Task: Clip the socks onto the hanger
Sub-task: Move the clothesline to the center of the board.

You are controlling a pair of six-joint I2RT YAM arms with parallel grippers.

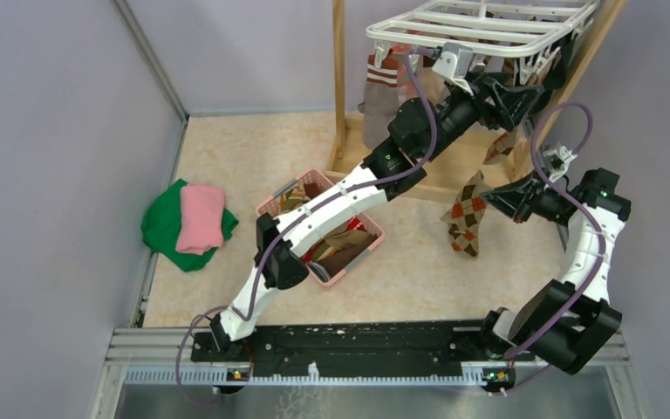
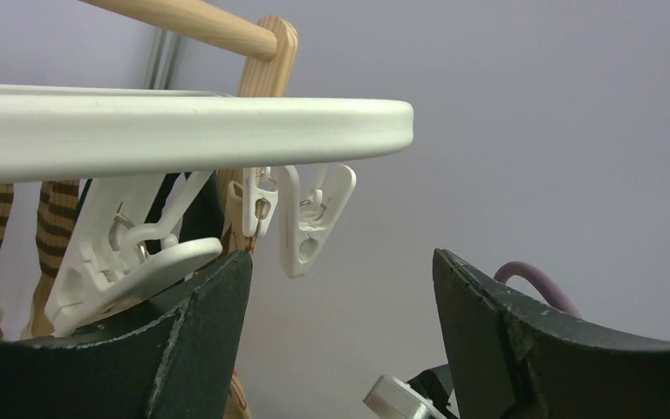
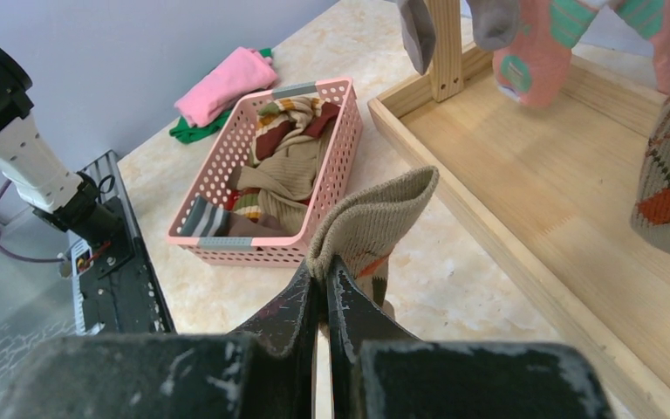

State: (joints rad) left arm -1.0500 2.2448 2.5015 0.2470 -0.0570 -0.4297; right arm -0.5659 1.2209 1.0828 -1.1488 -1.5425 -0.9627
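Left gripper [image 2: 340,262]: fingers [image 2: 214,301] spread wide just beneath rim of white hanger [image 2: 183,131], one finger against a dangling clip [image 2: 131,262], nothing clasped. Right gripper [image 3: 323,272]: fingers pinched tight on cuff of argyle sock [image 3: 371,223], near wooden stand base [image 3: 523,192].

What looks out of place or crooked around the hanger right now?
One white clip under the hanger is tilted sideways against the left gripper, while the clip beside it hangs down. The argyle sock pinched in the right gripper looks normal. Nothing is spilled.
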